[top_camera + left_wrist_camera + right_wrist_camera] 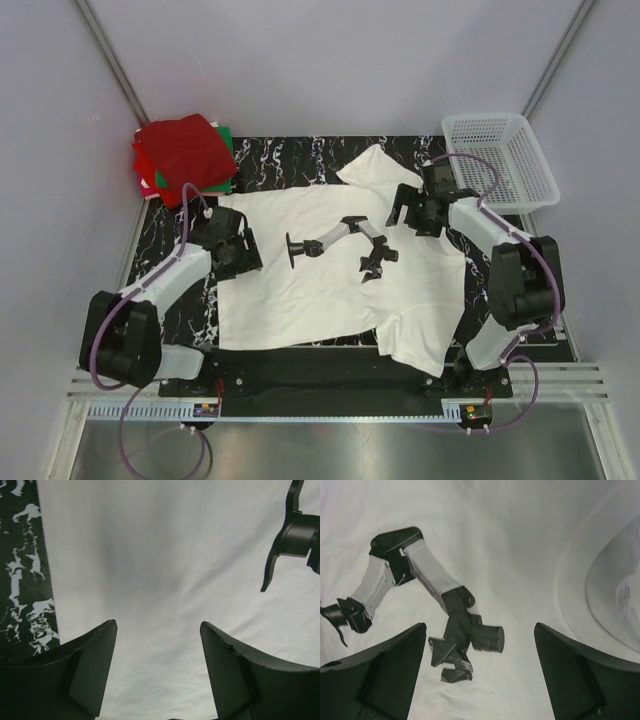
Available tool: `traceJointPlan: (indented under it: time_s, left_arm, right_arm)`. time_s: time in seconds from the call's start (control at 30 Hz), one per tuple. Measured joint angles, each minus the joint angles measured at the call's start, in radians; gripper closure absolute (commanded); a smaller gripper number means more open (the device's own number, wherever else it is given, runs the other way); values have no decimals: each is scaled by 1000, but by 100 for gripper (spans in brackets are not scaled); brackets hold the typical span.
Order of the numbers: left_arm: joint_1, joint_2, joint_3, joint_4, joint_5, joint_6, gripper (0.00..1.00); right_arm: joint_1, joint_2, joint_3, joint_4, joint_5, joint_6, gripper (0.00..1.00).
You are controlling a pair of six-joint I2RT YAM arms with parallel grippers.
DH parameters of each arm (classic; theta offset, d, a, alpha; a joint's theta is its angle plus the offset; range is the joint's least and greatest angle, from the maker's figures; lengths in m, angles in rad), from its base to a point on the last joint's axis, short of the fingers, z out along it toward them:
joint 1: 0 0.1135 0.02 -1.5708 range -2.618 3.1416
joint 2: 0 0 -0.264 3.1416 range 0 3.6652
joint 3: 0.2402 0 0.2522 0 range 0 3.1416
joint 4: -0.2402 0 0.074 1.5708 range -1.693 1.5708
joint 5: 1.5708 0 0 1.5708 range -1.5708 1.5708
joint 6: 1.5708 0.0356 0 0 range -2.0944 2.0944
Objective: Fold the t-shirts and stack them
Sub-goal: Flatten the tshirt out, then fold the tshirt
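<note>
White t-shirt lies spread flat on the dark marbled desk, robot-arm print on its chest. Top view only: folded red and green tees stacked at the far-left corner, mesh basket far right. Left wrist view: left gripper fingers spread, empty, over the shirt near its straight edge, bare desk beside. Right wrist view: right gripper fingers spread wide, empty, over the print; neck opening to one side.

White t-shirt flat on table; folded tees, perhaps three, far left.
</note>
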Motion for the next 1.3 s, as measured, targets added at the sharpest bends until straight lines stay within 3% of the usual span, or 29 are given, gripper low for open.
traceJointPlan:
  time_s: [0.17,0.33,0.73,0.87,1.07,1.3]
  left_arm:
    - [0,228,57,64,5,-2,33]
    - [3,414,248,45,-21,25,36]
    - [68,606,501,-23,-67,77,38]
    - [95,662,591,-56,-80,90,40]
    - [102,615,545,-71,-93,87,36]
    - [98,215,307,-152,-101,43,32]
  right_arm:
    - [0,217,183,-35,0,-11,5]
    - [0,417,382,-100,-3,-17,4]
    - [-53,715,859,-239,-12,20,3]
    - [-74,762,946,-275,11,56,3]
    - [-90,743,909,-254,-4,74,3]
    - [-83,623,742,-238,-105,53,0]
